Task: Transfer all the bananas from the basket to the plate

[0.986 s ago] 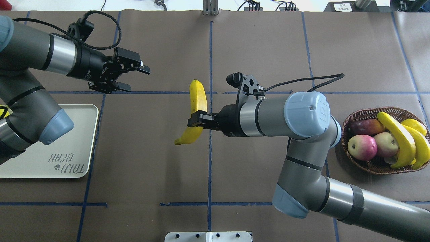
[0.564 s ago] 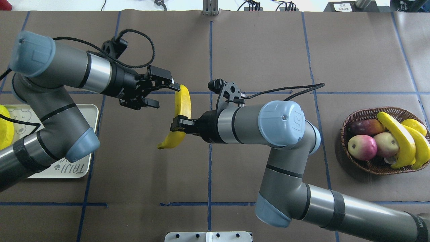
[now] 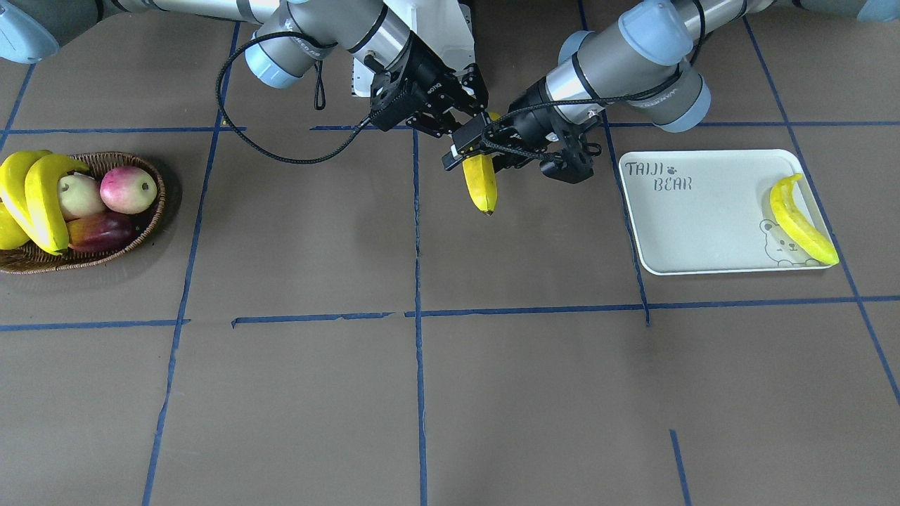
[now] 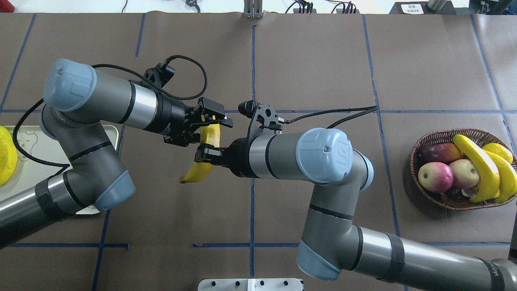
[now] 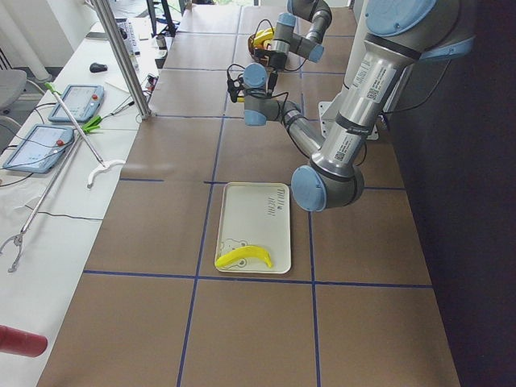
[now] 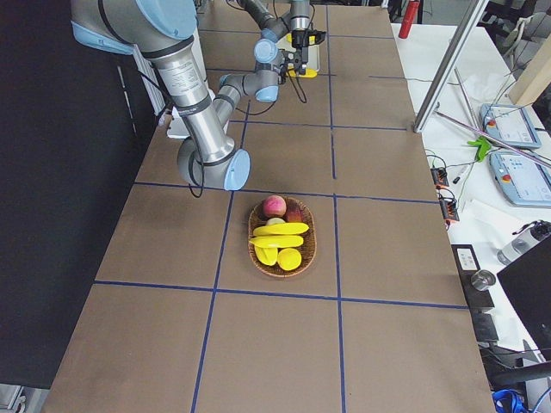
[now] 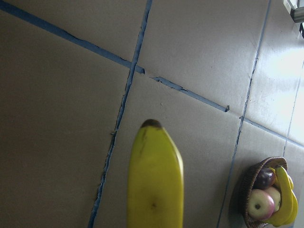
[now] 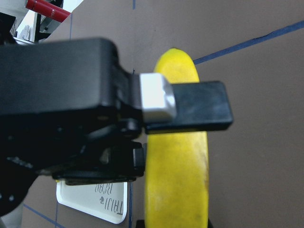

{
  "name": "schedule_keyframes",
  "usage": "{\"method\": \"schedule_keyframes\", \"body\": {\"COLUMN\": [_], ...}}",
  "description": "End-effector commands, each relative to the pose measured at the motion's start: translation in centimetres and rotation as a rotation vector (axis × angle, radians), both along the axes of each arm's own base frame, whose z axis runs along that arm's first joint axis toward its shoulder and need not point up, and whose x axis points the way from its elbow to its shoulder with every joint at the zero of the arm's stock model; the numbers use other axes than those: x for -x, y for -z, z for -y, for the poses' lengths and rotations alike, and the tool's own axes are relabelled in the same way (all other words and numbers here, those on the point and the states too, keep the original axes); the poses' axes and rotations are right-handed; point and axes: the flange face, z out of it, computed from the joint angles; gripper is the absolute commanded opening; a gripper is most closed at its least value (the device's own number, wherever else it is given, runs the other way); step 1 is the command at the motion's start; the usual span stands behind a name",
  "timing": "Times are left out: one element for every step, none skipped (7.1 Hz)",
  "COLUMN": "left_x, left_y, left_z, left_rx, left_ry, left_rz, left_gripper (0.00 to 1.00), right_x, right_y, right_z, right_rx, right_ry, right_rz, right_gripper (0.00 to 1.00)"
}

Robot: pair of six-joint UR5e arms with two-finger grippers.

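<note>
A smooth, curved, bright yellow banana (image 4: 197, 173) with a plastic sheen hangs above the middle of the brown paper-covered tabletop (image 4: 323, 60). The right end effector (image 4: 200, 154) pinches it at its middle and the left end effector (image 4: 211, 131) straddles it just beside; I cannot tell whether those fingers press it. One matching banana (image 3: 801, 221) lies on the pale cream rectangular plate (image 3: 703, 225) with rounded corners, so I judge the task under halfway, with at least two more bananas (image 4: 478, 167) in the brown woven wicker basket (image 4: 444, 201) among rounder fruits (image 4: 435, 177).

We are seeing grey tubular arms (image 4: 101, 97) wearing pale blue joint caps (image 4: 68, 83) and silver bands (image 4: 143, 103). Black cables (image 4: 351, 109) are looping by the black left gripper (image 4: 210, 131) and right gripper (image 4: 200, 155).
</note>
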Motion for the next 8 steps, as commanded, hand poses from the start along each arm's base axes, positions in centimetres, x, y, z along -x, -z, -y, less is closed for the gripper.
{"method": "schedule_keyframes", "body": {"left_x": [-0.1, 0.2, 0.4, 0.7, 1.1, 2.3, 3.4, 5.6], "left_y": [-0.5, -0.5, -0.6, -1.3, -2.3, -3.8, -7.7, -11.8], "left_z": [-0.2, -0.2, 0.0, 0.2, 0.4, 1.0, 0.8, 1.2], "left_rx": [0.007, 0.005, 0.009, 0.014, 0.023, 0.038, 0.080, 0.127], "left_ry": [0.002, 0.005, 0.011, 0.018, 0.024, 0.045, 0.051, 0.080], "left_rz": [0.007, 0.005, 0.007, 0.016, 0.029, 0.046, 0.095, 0.146], "left_gripper": [0.24, 0.04, 0.00, 0.00, 0.00, 0.00, 0.00, 0.00], "right_x": [0.0, 0.0, -0.4, -0.9, -2.1, -3.4, -5.4, -7.3], "right_y": [-0.1, 0.0, 0.2, 0.4, 0.4, -0.4, -1.5, -3.5], "right_z": [-0.1, -0.1, 0.0, 0.3, 0.5, 1.6, 2.7, 4.2], "right_rx": [-0.006, -0.003, -0.008, -0.011, -0.011, -0.004, 0.025, 0.075], "right_ry": [0.001, 0.001, 0.004, 0.005, 0.033, 0.085, 0.129, 0.144], "right_rz": [-0.002, -0.001, 0.006, 0.009, 0.014, 0.001, -0.045, -0.117], "right_gripper": [0.17, 0.63, 0.99, 1.00, 1.00, 1.00, 1.00, 1.00]}}
